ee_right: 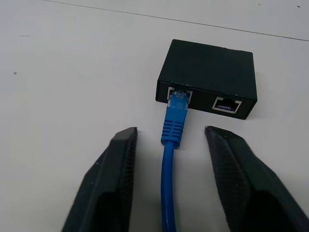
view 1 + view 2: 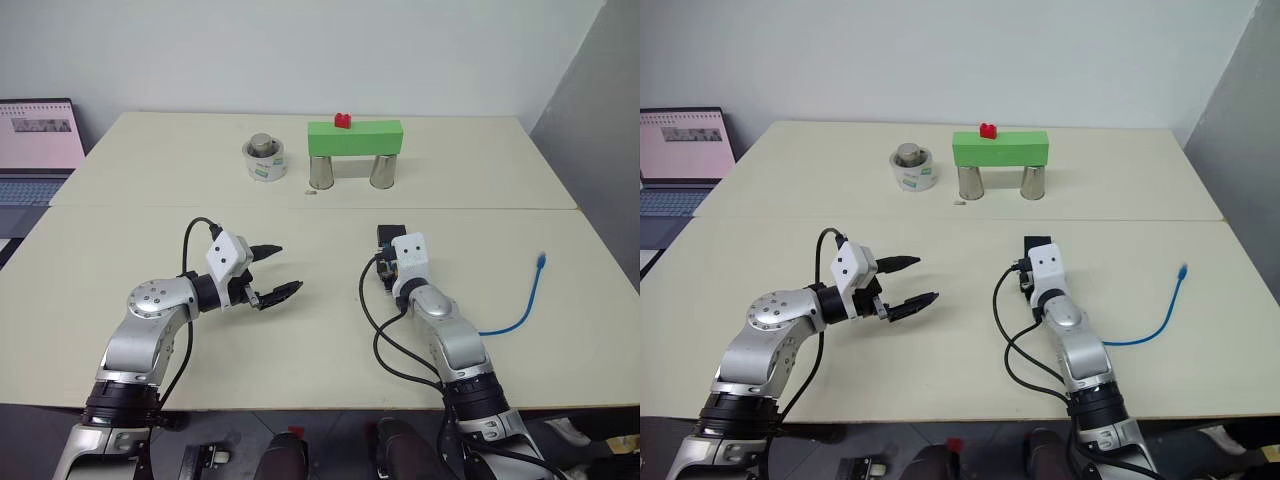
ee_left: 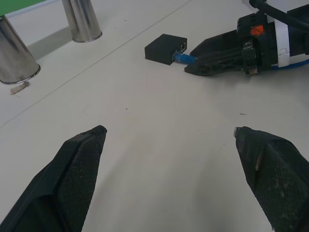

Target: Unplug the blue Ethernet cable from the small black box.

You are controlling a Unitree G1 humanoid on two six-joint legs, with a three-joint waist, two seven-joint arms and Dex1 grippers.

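Note:
The small black box (image 1: 207, 67) lies flat on the cream table, just ahead of my right gripper (image 1: 169, 129). The blue Ethernet cable (image 1: 173, 126) is plugged into the left of the box's two ports. The right gripper's two black fingers (image 1: 108, 179) stand on either side of the cable just behind the plug, with a gap on each side, touching nothing. The cable's free end (image 2: 541, 260) curls away on the table to the right. My left gripper (image 2: 288, 268) hovers open and empty to the left of the box (image 2: 388, 236).
At the back stand a green block (image 2: 354, 137) bridging two metal cups, with a small red brick (image 2: 343, 121) on top, and a tape roll (image 2: 265, 160). A laptop (image 2: 38, 140) sits at the far left. A seam (image 2: 300, 206) crosses the table.

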